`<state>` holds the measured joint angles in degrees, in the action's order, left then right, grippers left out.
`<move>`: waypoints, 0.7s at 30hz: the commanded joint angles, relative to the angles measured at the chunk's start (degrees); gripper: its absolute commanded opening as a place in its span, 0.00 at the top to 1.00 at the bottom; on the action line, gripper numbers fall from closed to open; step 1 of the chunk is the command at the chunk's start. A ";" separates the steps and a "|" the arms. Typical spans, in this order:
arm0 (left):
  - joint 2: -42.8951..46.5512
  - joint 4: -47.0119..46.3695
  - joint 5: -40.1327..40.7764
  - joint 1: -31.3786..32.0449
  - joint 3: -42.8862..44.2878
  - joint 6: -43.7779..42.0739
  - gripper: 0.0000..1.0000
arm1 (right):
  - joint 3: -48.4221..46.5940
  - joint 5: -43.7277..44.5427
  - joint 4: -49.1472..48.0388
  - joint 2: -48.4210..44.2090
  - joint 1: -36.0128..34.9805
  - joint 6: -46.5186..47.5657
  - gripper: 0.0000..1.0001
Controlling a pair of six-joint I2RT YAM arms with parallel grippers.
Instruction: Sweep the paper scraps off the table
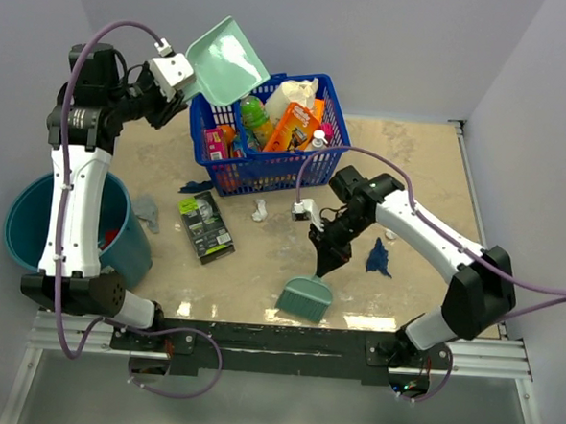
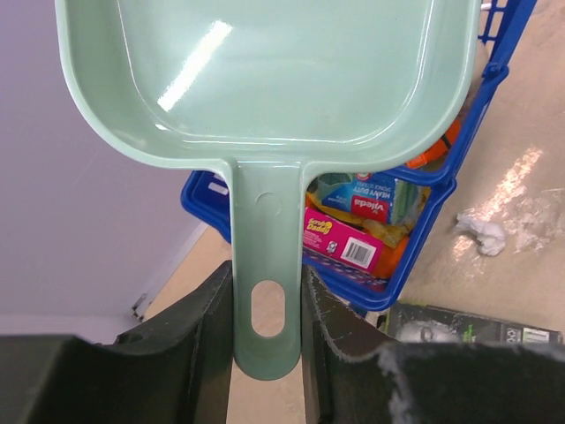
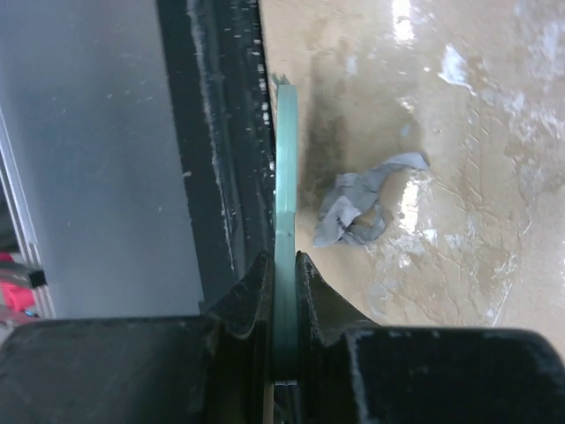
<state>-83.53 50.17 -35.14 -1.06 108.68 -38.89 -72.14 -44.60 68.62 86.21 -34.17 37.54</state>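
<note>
My left gripper [image 1: 187,83] is shut on the handle of the mint-green dustpan [image 1: 225,59] and holds it raised over the back left of the table [image 1: 429,182]; the wrist view shows the handle [image 2: 267,291] between the jaws. My right gripper [image 1: 323,258] is shut on the mint-green brush [image 1: 307,298], whose head is near the front edge. Paper scraps lie on the table: a white one [image 1: 260,211], a dark blue one [image 1: 379,259], a grey one [image 1: 148,213] and a dark blue one [image 1: 196,186]. A grey scrap [image 3: 357,208] lies beside the brush [image 3: 285,203].
A blue basket [image 1: 330,152] full of packets stands at the back centre. A black-and-green packet [image 1: 206,227] lies left of centre. A teal bucket [image 1: 32,226] stands off the table's left edge. The black front rail [image 3: 221,132] runs just beside the brush.
</note>
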 commanded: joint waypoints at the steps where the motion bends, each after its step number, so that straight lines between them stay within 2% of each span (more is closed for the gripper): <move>1: 2.14 -2.89 3.23 0.18 -0.14 -2.59 1.00 | 2.00 2.50 -9.37 2.82 0.77 -11.34 1.00; 3: 2.84 -3.15 3.58 0.18 0.04 -3.29 1.00 | 3.31 8.18 -13.92 1.69 1.39 -17.02 1.00; 6: 4.60 -4.91 4.99 0.27 -1.63 -5.40 1.00 | 4.37 17.77 -16.40 0.54 4.45 -20.04 1.00; 9: 5.57 -6.49 5.43 0.18 -3.21 -6.19 1.00 | 2.46 22.09 -16.94 0.79 13.06 -22.06 1.00; 11: 6.00 -7.19 5.25 0.27 -3.83 -5.32 1.00 | -0.27 18.08 -16.42 2.20 19.54 -21.63 1.00; 14: 6.88 -8.33 4.46 0.18 -4.88 -3.65 1.00 | -5.20 8.85 -16.06 2.56 21.69 -20.67 1.00; 16: 7.76 -8.69 4.11 0.27 -5.93 -3.64 1.00 | -6.78 0.26 -17.28 2.29 19.86 -20.13 1.00; 17: 7.94 -8.86 4.11 0.18 -6.29 -3.64 1.00 | -6.96 -1.09 -18.51 2.29 18.54 -20.92 1.00; 21: 8.55 -8.42 4.81 0.27 -6.82 -3.21 1.00 | -10.20 1.61 -25.80 4.21 10.02 -23.73 1.00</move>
<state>-76.84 44.88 -29.93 -1.04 102.24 -43.03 -78.06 -38.74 49.56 89.52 -16.58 16.43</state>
